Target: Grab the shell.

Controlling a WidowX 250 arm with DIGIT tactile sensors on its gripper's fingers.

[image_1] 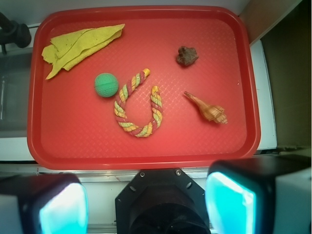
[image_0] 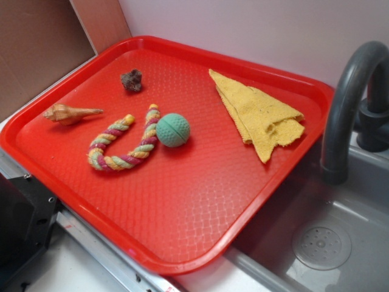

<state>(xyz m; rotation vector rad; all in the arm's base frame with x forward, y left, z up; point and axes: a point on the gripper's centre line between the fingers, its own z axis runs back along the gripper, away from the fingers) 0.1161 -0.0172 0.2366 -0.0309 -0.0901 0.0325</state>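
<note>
The shell is a small tan-orange spiral with a long thin point; it lies on the red tray near its left rim. In the wrist view the shell lies at the tray's right, its point aimed up-left. My gripper hangs high above and outside the tray's near rim, open, its two cyan pads wide apart with nothing between them. The exterior view does not show the gripper.
On the tray also lie a dark lumpy rock, a U-shaped striped rope, a green ball and a folded yellow cloth. A grey sink with a dark faucet adjoins the tray's right side.
</note>
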